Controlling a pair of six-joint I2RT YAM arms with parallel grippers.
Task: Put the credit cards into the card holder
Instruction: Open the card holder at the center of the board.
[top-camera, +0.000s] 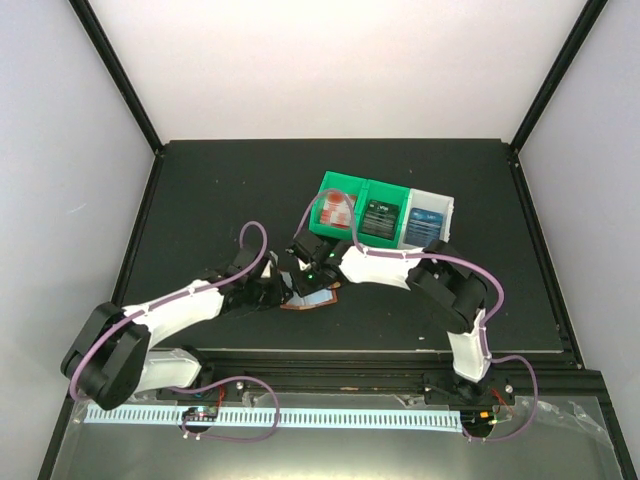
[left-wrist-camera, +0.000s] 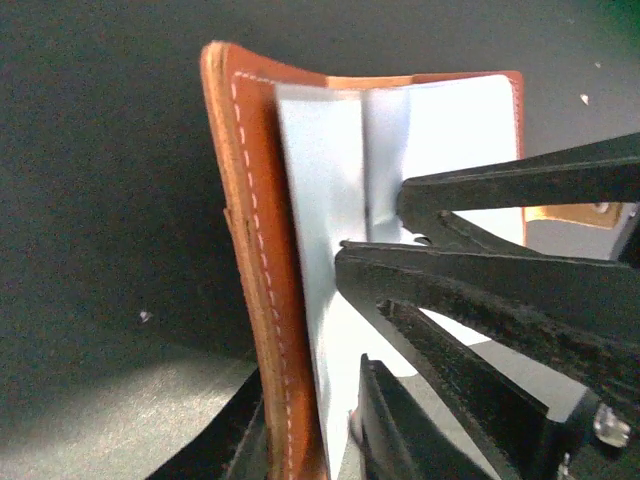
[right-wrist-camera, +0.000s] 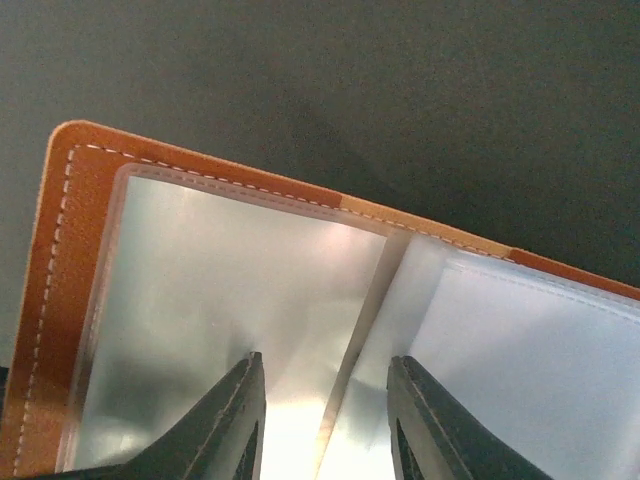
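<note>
The card holder is a brown leather wallet, lying open with clear plastic sleeves showing. My left gripper is shut on one leather cover and the sleeve against it, holding that cover on edge. My right gripper is open, its fingertips down on the sleeves either side of the fold, nothing between them. From above, both grippers meet at the holder in front of the bins. Credit cards lie in the bins: red, dark and blue.
Two green bins and a white bin stand in a row just behind the right gripper. The black mat ends at a metal rail along the near edge.
</note>
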